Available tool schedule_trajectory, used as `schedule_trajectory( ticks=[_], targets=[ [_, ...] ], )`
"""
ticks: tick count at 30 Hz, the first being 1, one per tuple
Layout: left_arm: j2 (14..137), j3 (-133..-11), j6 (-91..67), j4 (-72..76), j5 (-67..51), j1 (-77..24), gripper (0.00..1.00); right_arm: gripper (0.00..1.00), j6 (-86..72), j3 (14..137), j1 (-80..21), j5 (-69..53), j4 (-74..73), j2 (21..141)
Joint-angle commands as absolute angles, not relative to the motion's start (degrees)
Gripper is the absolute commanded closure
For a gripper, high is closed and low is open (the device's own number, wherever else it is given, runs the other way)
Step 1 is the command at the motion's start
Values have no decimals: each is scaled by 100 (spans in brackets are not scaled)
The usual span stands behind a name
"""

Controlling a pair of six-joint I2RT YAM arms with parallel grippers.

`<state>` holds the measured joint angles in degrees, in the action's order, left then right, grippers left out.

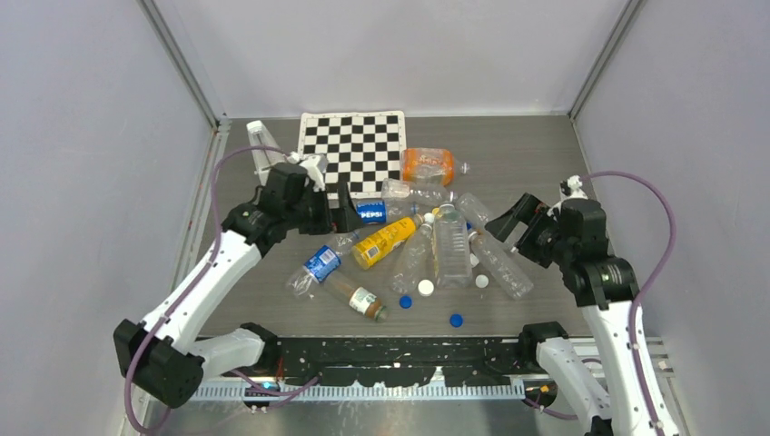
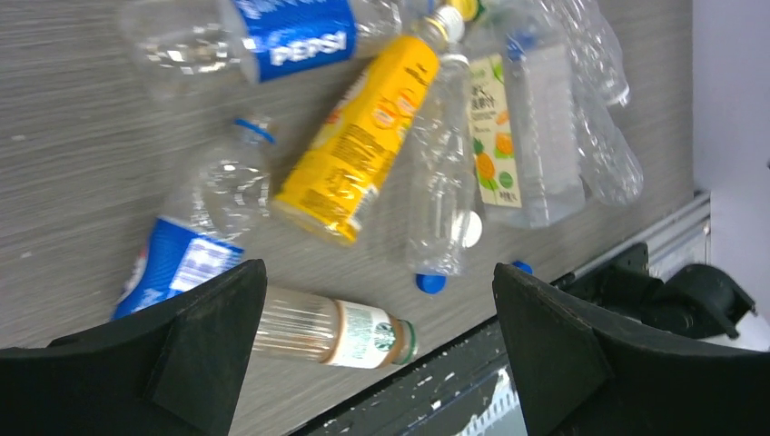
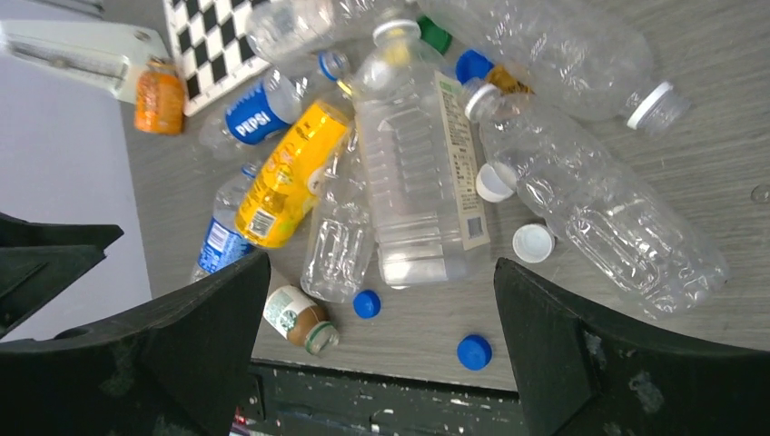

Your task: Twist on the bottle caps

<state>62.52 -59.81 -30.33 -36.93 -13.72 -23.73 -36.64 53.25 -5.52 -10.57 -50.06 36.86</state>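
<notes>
Several clear plastic bottles (image 1: 451,245) lie in a pile mid-table. Loose bottle caps lie at the pile's near side: two blue caps (image 1: 405,302) (image 1: 456,320) and two white caps (image 1: 425,287) (image 1: 481,281). The right wrist view shows the blue caps (image 3: 367,303) (image 3: 474,351) and white caps (image 3: 533,242) (image 3: 495,182). The left wrist view shows a blue cap (image 2: 430,282). My left gripper (image 1: 350,213) (image 2: 377,272) is open and empty, above the pile's left side. My right gripper (image 1: 510,225) (image 3: 381,268) is open and empty, above the pile's right side.
In the pile are a yellow-labelled bottle (image 1: 386,241), a Pepsi bottle (image 1: 372,212) and a small Starbucks bottle (image 1: 359,298). An orange bottle (image 1: 427,165) lies beside a checkerboard (image 1: 354,150) at the back. A white stand (image 1: 259,145) is at the back left. A black rail (image 1: 399,350) runs along the near edge.
</notes>
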Motion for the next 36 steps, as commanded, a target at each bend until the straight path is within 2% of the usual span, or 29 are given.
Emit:
schedule_trajectory(
  ticks=[1,11,20,25,30,36],
  targets=[
    [6592,-6459,-3374,-3425,-1097,-3168,1,0,-3789,5399,-768,-865,-5060,4168],
    [7336,-6495,-3879,-2977,-439,-4279,1,0,-4233,5570,-2657,991,-5215,5422],
    [7771,-6686,-4373,-2793,160,-4702,1,3,-4274,5563,-3014,1011,-5252,5776],
    [7652,-6725,-4255,-3105,708,-4700,2,5,-4735,5559,-3864,1383,-5229,5900],
    [7215,-6607,-4073,-3511,1291,-4587,2,11,-5114,5752,-4963,1772,-5137,6577],
    [6556,-6267,-4035,-3862,1443,-4224,2,23,-5442,5759,-5694,1792,-4754,7347]
  ],
)
